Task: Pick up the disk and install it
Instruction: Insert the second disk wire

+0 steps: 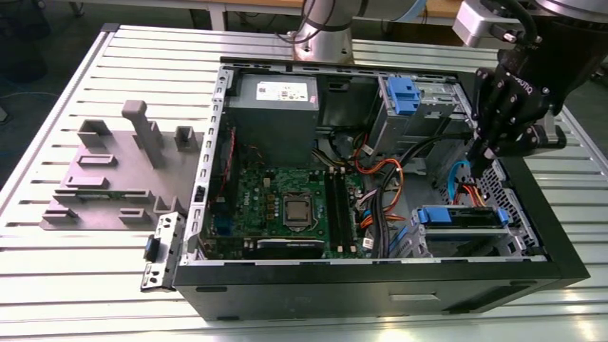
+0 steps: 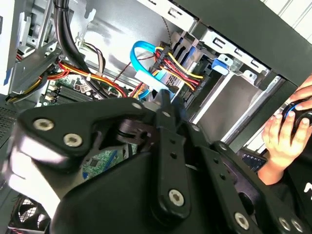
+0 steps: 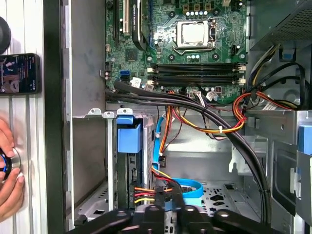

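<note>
Here the claw (image 1: 483, 158) hangs inside the case (image 1: 380, 281) above the installed disk (image 1: 463, 216), its jaws shut.

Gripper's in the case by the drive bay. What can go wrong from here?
1. Snag: the gripper sits right among the blue data cable and the red-yellow power wires beside the disk. A move here could catch one and tug its connector.
2. Contact: a person's hand rests on the table just outside the case wall, close to the arm's working space.
</note>
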You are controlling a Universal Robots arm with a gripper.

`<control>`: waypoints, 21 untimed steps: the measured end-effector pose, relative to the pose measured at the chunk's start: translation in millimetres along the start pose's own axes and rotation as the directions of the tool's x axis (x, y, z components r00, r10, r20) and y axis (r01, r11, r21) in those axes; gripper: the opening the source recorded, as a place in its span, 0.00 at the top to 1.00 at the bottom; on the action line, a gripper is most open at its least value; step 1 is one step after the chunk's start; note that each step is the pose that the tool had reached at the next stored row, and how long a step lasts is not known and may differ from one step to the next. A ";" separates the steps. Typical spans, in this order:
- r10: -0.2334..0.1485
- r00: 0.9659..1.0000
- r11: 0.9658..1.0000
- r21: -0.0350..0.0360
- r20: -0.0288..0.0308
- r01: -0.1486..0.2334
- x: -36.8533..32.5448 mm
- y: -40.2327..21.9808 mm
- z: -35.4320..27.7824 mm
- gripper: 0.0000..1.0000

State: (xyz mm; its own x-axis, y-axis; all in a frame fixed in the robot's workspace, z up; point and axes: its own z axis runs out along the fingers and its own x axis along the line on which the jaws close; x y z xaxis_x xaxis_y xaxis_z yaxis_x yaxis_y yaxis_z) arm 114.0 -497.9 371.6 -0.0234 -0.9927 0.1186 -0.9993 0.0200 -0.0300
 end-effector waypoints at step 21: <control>-0.001 0.999 1.000 0.001 -0.043 0.001 -3.7 0.0 2.2 0.70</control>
State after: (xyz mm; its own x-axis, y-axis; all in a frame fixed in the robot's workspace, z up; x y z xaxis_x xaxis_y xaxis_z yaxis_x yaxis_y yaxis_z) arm 114.1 -494.5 368.9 -0.0234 -0.9866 0.1613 -0.9994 0.0186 -0.0308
